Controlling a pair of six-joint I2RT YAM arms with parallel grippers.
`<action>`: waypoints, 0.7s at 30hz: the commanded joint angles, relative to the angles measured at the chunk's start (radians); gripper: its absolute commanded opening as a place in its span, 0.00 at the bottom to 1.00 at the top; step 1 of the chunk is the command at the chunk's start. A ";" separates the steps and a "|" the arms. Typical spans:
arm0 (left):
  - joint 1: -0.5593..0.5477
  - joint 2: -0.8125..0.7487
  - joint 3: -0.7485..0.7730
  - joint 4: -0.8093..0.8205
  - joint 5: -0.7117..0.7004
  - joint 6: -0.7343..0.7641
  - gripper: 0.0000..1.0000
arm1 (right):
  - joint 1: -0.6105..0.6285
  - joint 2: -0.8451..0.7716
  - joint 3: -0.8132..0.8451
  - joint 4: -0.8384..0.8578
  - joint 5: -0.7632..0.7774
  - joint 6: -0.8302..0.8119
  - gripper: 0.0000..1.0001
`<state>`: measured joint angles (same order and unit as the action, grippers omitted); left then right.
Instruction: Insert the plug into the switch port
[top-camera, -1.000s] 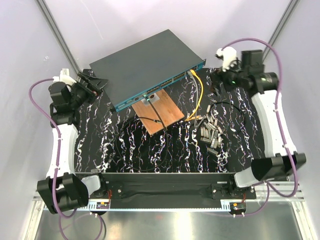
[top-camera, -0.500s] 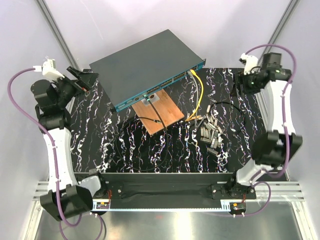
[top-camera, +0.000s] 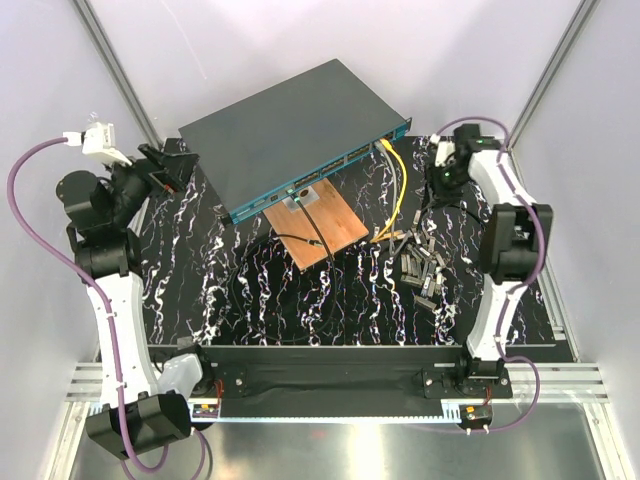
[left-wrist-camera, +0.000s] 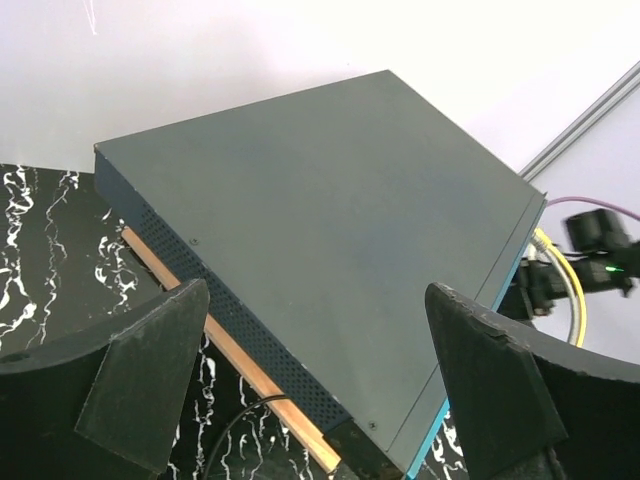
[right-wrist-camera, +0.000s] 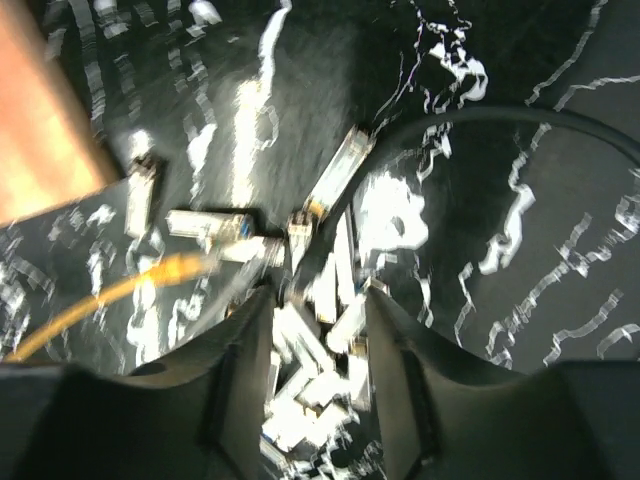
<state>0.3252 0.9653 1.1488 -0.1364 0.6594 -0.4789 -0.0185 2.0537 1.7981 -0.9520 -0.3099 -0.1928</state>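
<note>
The switch (top-camera: 290, 125) lies tilted at the back of the table, dark grey on top, its teal port edge (top-camera: 340, 165) facing front right. It fills the left wrist view (left-wrist-camera: 330, 220). My left gripper (top-camera: 172, 163) hangs open off its left corner, with nothing between the fingers (left-wrist-camera: 315, 300). A pile of small metal plugs (top-camera: 422, 262) lies at centre right. My right gripper (top-camera: 436, 185) hovers behind that pile. In the blurred right wrist view its fingers (right-wrist-camera: 240, 380) stand partly apart above the plugs (right-wrist-camera: 310, 400) and grip nothing.
A small wooden board (top-camera: 318, 225) lies in front of the switch with a black lead across it. A yellow cable (top-camera: 398, 185) runs from the switch's front edge toward the plugs. A black cable (top-camera: 470, 215) curves to the right of the pile. White walls enclose the back and sides.
The right arm came down to a spot over the table behind the plug pile, and its jaws narrowed. The left arm drew back to the left and rose, its jaws slightly wider.
</note>
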 joint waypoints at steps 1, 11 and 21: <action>0.003 -0.010 -0.011 0.040 0.020 0.037 0.96 | 0.009 0.043 0.090 0.067 0.112 0.088 0.46; 0.003 0.007 -0.052 0.078 0.016 0.011 0.96 | 0.052 0.177 0.158 0.134 0.241 0.153 0.49; 0.003 -0.002 -0.058 0.057 0.008 0.040 0.97 | 0.065 0.278 0.228 0.128 0.293 0.162 0.51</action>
<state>0.3252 0.9733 1.0863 -0.1188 0.6590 -0.4664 0.0334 2.3219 1.9854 -0.8349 -0.0696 -0.0422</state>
